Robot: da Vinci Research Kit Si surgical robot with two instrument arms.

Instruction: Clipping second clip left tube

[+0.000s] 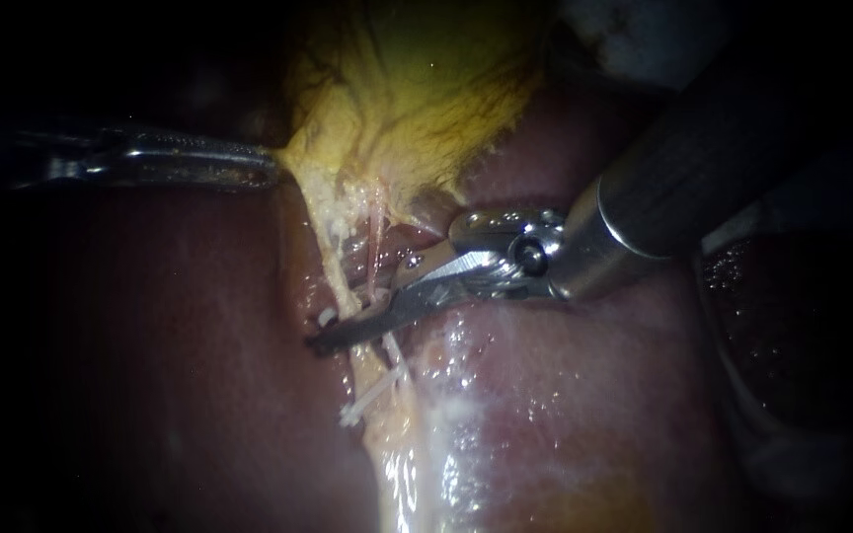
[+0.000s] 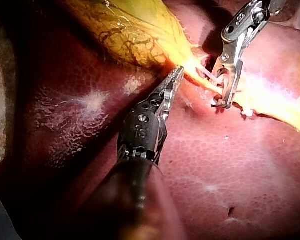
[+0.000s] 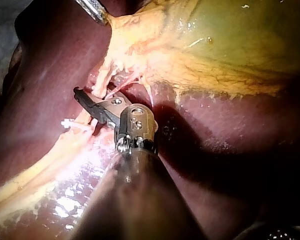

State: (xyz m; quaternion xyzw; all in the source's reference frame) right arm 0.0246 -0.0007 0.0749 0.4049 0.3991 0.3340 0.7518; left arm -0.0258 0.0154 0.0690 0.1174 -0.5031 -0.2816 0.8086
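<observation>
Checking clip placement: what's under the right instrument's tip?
A pale tube meets the right instrument's tip and reappears beyond it, lying over liver. What looks like a white clip sits further along. The tip covers the crossing itself.

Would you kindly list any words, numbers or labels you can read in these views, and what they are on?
On the left instrument: a small stamped mark at its wrist, too blurred to read.
On the right instrument: likewise a stamped mark, unreadable.
On the liver and gallbladder: no text.
</observation>
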